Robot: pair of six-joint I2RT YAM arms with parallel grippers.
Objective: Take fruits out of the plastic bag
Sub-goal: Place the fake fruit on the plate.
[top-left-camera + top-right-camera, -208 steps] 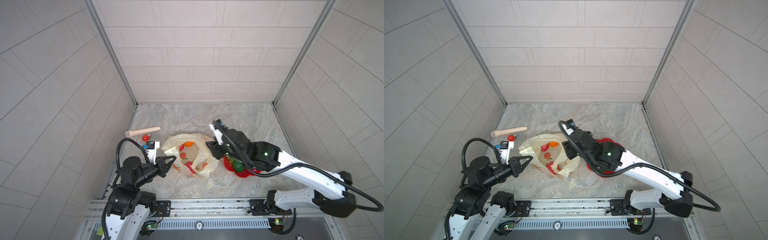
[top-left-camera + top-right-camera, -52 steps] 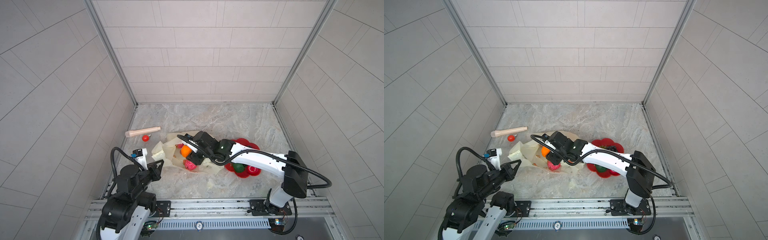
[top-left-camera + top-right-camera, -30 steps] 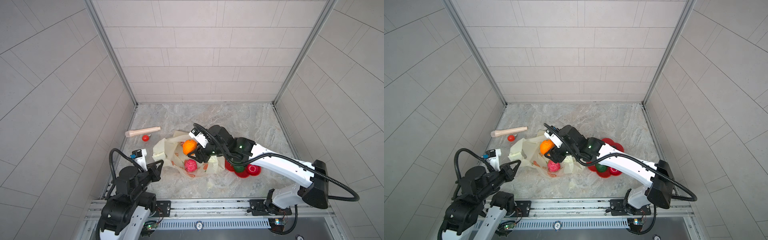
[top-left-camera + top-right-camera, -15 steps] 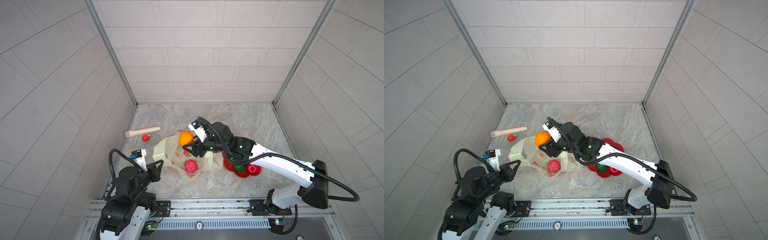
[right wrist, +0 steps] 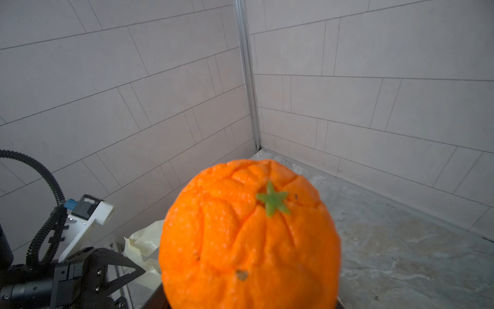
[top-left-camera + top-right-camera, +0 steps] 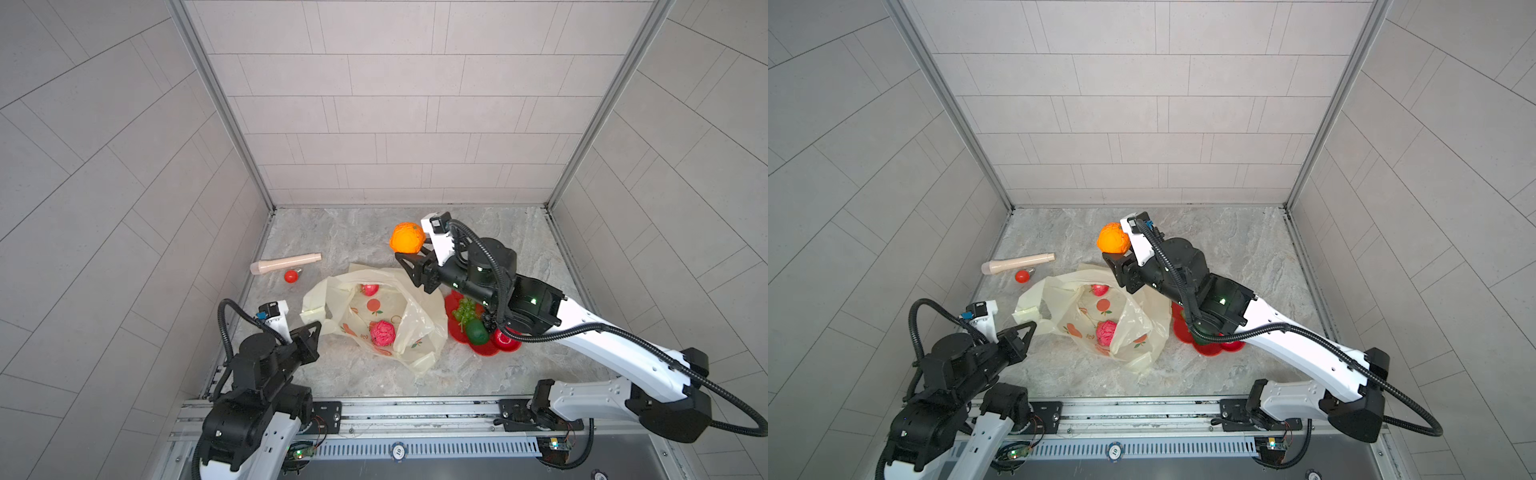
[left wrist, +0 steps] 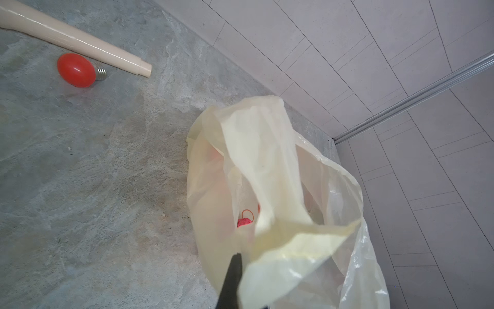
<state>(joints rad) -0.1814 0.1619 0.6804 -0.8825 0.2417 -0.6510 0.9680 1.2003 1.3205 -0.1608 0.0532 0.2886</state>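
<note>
The orange (image 6: pixel 407 237) hung clear of the plastic bag (image 6: pixel 415 316), clamped between the jaws of the right end effector (image 6: pixel 417 248) above the bench (image 6: pixel 353 232), just past the bag's far rim in both top views. In the right wrist view its green stem star faced the lens.

Inside the bag lay a pink wrinkly fruit (image 6: pixel 382 332) and, near the far rim, what looked like a peach (image 6: pixel 369 289). The left end effector (image 6: pixel 316 326) was pinched tight on a handle of the bag, holding the mouth open.

Just beside the bag and partly under the right arm sat a red plate (image 6: pixel 484 352) with green grapes (image 6: pixel 465 309), a green oval fruit (image 6: pixel 476 331) and a red round fruit (image 6: pixel 505 340). A beige tube (image 6: pixel 286 263) and a small red bulb (image 6: pixel 291 276) lay close together, near the left wall.

The step in hand appeared to be the carry to the plate. Done well, the grip would not slacken on the way and the swing would pass high over the crinkly rim, since a snag could drag the bag. The plate looked crowded, so the orange would need a bare patch and a low release — a round fruit let go from height would likely roll off. The left grip, if not let go, would leave the mouth open for the two fruits inside.
</note>
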